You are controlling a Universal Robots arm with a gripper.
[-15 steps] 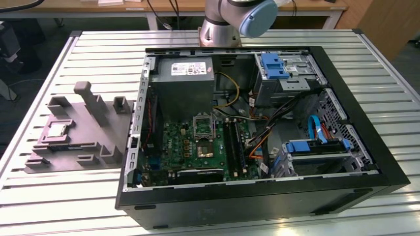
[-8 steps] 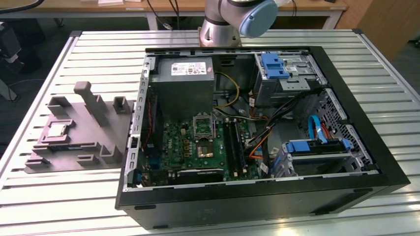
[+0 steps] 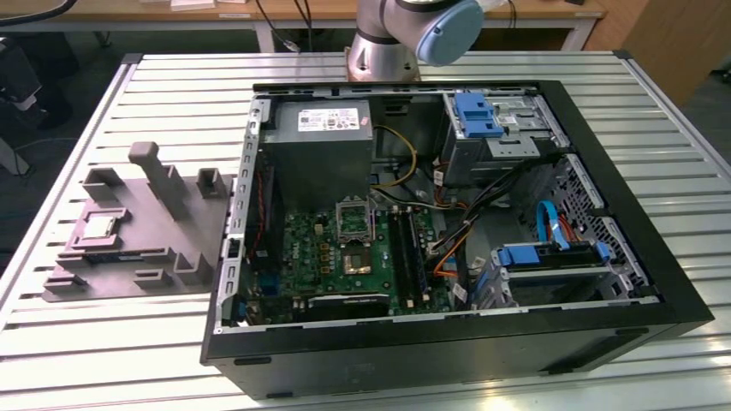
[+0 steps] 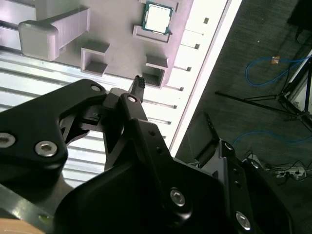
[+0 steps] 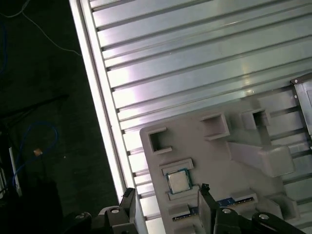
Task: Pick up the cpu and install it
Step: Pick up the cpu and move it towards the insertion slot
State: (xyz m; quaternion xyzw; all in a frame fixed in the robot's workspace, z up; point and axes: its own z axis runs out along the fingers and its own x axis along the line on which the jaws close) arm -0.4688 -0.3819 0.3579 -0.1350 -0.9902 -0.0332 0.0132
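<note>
Two fingers (image 5: 205,197) of the gripper (image 5: 165,189) stand wide apart, empty, touching nothing, above the grey tray (image 5: 219,161). Just beyond them the cpu (image 5: 178,180) lies flat in its tray pocket: the pick is judged not yet begun, and a grasp calls for centring square over its edges. Farthest off, the motherboard (image 3: 342,248) sits in the open computer case (image 3: 400,360).

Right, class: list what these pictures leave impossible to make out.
Exterior view: arm cut off by the top edge; socket too small to tell whether empty.
First wrist view: end effector hides part of the tray.
cpu: underside hidden, lying on the tray.
</note>
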